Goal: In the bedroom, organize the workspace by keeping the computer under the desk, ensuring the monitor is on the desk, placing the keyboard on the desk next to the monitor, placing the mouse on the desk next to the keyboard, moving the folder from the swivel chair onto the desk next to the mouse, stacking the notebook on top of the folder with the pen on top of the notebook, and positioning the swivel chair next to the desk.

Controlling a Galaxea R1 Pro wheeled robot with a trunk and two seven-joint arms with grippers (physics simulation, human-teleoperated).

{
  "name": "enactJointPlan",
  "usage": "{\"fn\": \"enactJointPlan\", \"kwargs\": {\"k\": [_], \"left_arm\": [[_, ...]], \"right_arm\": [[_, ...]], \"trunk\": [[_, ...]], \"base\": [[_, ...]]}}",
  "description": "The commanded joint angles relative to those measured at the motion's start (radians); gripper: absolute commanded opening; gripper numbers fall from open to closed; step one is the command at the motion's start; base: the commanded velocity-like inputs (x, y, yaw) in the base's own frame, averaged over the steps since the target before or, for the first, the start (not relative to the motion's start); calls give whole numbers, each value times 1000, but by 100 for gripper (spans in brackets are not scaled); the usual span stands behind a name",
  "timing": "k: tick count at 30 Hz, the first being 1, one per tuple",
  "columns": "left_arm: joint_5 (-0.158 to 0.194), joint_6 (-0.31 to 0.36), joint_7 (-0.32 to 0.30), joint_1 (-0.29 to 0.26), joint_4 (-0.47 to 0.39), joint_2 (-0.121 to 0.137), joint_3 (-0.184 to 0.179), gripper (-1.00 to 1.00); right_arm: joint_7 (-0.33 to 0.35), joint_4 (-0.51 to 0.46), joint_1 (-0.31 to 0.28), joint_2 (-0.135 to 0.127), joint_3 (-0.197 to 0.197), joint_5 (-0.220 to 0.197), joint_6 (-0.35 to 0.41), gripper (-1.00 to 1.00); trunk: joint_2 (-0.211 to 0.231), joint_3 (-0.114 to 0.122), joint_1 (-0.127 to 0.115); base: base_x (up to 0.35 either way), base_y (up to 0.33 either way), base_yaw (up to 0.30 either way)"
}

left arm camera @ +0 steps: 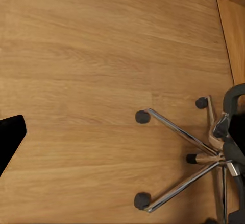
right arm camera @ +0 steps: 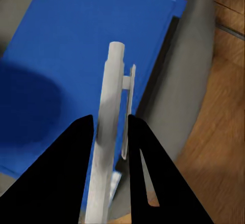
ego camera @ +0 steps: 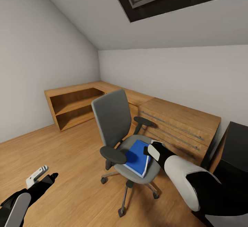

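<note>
A: Right wrist view first. What do the right jaws (right arm camera: 109,127) hold?

B: They are clamped on the pen (right arm camera: 108,132), a slim white stick with a clip on one side. Its long axis runs along the two black fingers (right arm camera: 66,173), with the free end and clip pointing out beyond the tips, over the folder (right arm camera: 76,55).

A: And the folder?

B: Bright blue, flat and rectangular. It lies on the grey seat of the swivel chair (ego camera: 119,130), with a thin dark edge showing along one long side. In the head view the folder (ego camera: 137,158) sits skewed on the seat, all of it within the seat's edges, and the right jaws (ego camera: 153,150) hover just above the side of it nearest the wooden chest (ego camera: 179,127).

A: Which way does the chair face?

B: Its tall back is toward the far corner, its seat toward the robot, with a black armrest on each side.

A: The left jaws?

B: The left jaws (ego camera: 44,174) hang low over the wood floor (ego camera: 69,171), well apart from the chair. I cannot tell whether they are open or closed. The left wrist view looks at the chair's chrome base (left arm camera: 204,162) and castors.

A: Room to move?

B: Open floor lies on the chair's shelf side. The chest stands close behind the chair, and a black unit (ego camera: 234,151) stands to the right of the chest.
</note>
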Motion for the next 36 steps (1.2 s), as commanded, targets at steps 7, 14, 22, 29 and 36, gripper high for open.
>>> {"fn": "enactJointPlan", "kwargs": {"k": [7,14,22,29,36], "left_arm": [[-47,3,7,-1,-17,-24,0,100],[-50,4,7,-1,-50,-31,-1,100],[-52,11,6,22,-140,-47,-11,100],[-71,12,7,25,-148,-50,-85,100],[-84,12,10,25,-148,-50,-128,100]], "right_arm": [[-113,-460,204,-3,9,7,81,-100],[-280,-1110,521,-7,0,-10,393,-100],[-294,-1190,557,-7,-34,-19,476,-100],[-294,-1194,560,-6,-37,-21,480,-100],[-294,-1198,560,-4,-38,-19,480,-100]], "trunk": [[49,21,-27],[98,43,-54],[154,68,-85],[203,90,-111],[252,112,-138]], "base": [[-3,0,0],[0,0,0],[0,0,0],[0,0,0],[0,0,0]]}}
